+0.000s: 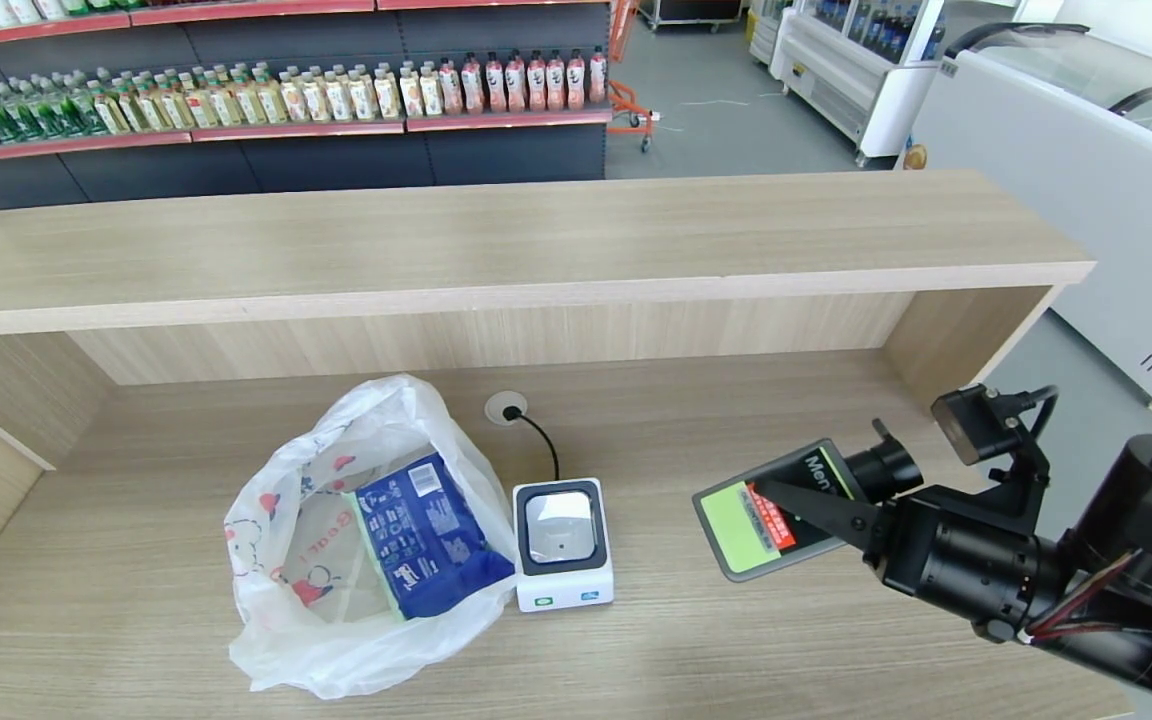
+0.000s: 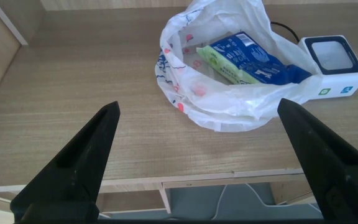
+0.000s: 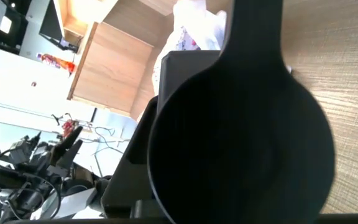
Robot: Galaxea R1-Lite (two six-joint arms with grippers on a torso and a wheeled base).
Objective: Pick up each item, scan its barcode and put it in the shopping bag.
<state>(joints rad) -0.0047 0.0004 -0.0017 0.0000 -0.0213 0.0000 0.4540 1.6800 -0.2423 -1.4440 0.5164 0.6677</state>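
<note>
My right gripper (image 1: 816, 510) is shut on a flat dark pump bottle with a green and red face (image 1: 751, 520), held above the counter to the right of the scanner (image 1: 561, 540). The white scanner stands just right of the white plastic shopping bag (image 1: 276, 560), which lies open with a blue packet (image 1: 431, 540) inside. In the right wrist view the bottle's black pump top blocks much of the picture. My left gripper (image 2: 197, 162) is open above the counter's near edge, with the shopping bag (image 2: 185, 68), the blue packet (image 2: 253, 59) and the scanner (image 2: 334, 62) beyond it.
A raised wooden ledge (image 1: 496, 250) runs along the back of the counter (image 1: 736, 650). A black cable (image 1: 541, 435) leads from a round port to the scanner. Side walls close the counter at left and right. Shelves of bottles (image 1: 266, 95) stand far behind.
</note>
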